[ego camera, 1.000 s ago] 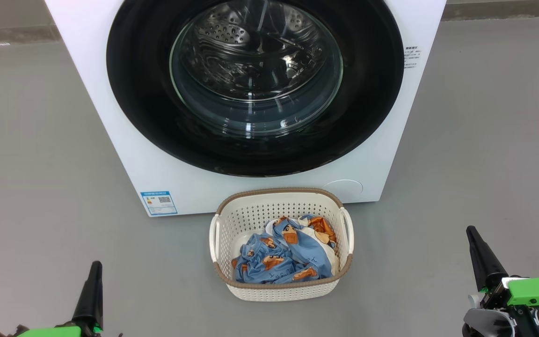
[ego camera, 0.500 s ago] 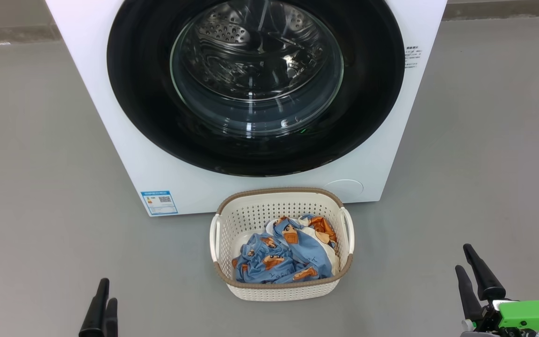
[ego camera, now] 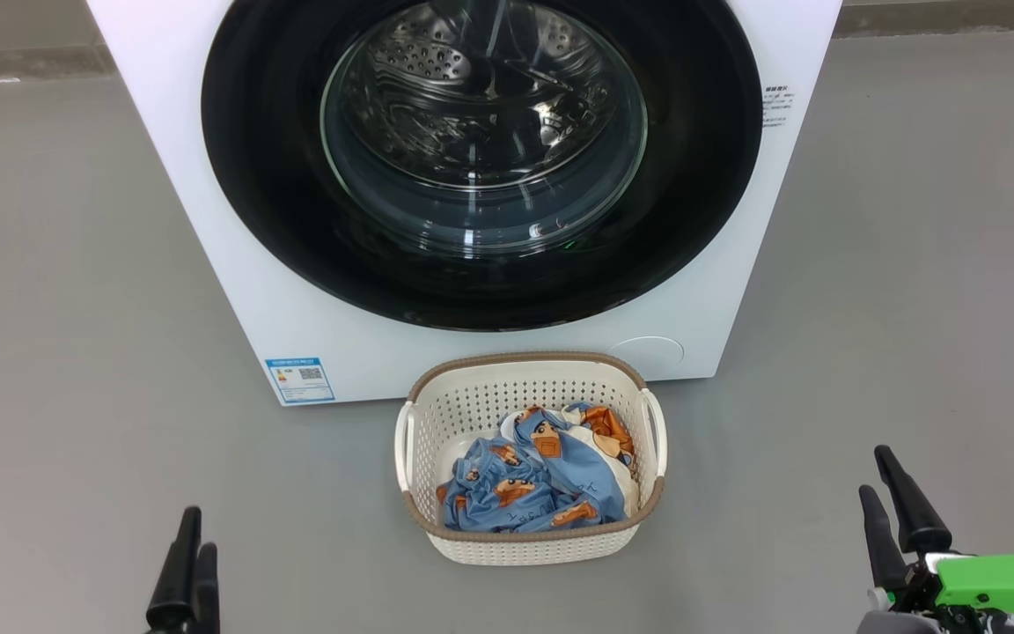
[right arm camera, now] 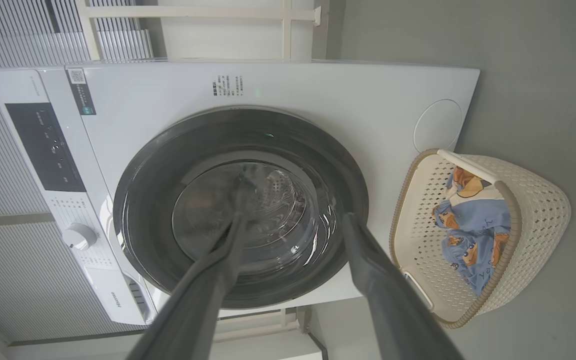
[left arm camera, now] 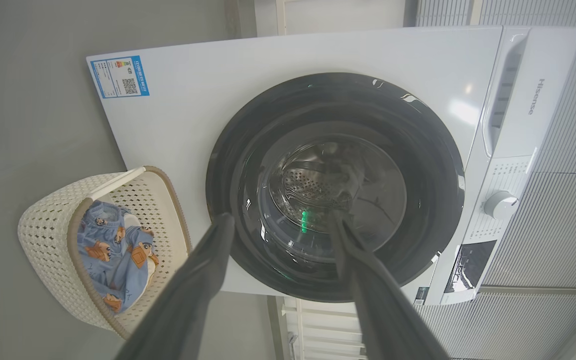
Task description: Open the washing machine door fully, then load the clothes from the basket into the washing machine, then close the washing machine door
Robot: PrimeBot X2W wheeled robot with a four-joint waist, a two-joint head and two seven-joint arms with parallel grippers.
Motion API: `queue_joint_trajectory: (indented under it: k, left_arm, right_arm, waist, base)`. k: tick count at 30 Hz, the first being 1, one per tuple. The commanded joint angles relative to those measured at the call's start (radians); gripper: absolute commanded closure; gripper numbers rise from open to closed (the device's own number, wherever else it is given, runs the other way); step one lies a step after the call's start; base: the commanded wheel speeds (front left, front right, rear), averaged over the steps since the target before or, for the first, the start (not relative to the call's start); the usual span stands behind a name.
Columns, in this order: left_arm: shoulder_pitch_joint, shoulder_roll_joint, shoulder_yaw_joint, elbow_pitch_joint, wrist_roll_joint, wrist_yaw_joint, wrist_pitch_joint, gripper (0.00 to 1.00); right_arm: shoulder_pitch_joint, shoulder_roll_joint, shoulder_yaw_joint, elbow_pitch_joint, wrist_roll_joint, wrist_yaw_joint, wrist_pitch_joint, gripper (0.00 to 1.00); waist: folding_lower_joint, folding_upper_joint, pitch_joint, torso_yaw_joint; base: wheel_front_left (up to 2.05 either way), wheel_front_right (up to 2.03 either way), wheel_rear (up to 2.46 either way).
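Left gripper (ego camera: 199, 533) is resting low at the near left, its two dark fingers spread apart and gripping nothing. Right gripper (ego camera: 873, 471) is resting at the near right, likewise spread and empty. Both are pointing toward the far side of the scene, where the washing machine (ego camera: 234, 291) is standing on the grey floor (ego camera: 76, 352).

The washing machine door (ego camera: 481, 150) is sitting shut against the machine front, facing the robot, well apart from both grippers. It is lying ahead of them and between them. Its left rim is falling roughly in line with the left gripper, while the right gripper is standing further right than the door's right rim. Being round, the door is offering no long axis. No handle or hinge side is showing clearly, so the edge to pull cannot be determined. Neither arm is clearly the nearer one; the right gripper is showing higher in the head view, which suggests it is reaching slightly further forward.

The basket (ego camera: 525, 359) is standing on the floor just in front of the machine, below the door's lower rim and midway between the grippers. The clothes (ego camera: 533, 484) are lying bunched inside it.

The opening step is not yet begun. The chosen arm is going to need to travel forward and inward to the door rim.
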Motion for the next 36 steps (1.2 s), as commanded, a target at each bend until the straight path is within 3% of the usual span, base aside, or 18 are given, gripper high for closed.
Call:
queue_joint_trajectory:
  k: [1,16,36]
  left_arm:
    - [-0.046,0.016,0.002,-0.033,0.015,-0.002,-0.008,0.00]
    - [-0.070,0.035,-0.035,-0.045,0.081,-0.003,-0.056,0.00]
    - [-0.101,0.060,-0.085,-0.041,0.238,-0.004,-0.128,0.00]
  right_arm:
    - [-0.056,-0.013,0.006,-0.033,-0.006,0.001,-0.010,0.00]
    - [-0.082,-0.034,0.045,-0.063,-0.051,0.002,-0.058,0.00]
    - [-0.118,-0.090,0.138,-0.086,-0.240,0.003,-0.128,0.00]
  waist:
    - [-0.0001,-0.0001,0.000,0.000]
    - [-0.0001,-0.0001,-0.003,0.000]
    - [-0.0001,-0.0001,-0.013,0.004]
  base:
    - [0.00,0.00,0.00]
    - [0.00,0.00,0.00]
    - [0.00,0.00,0.00]
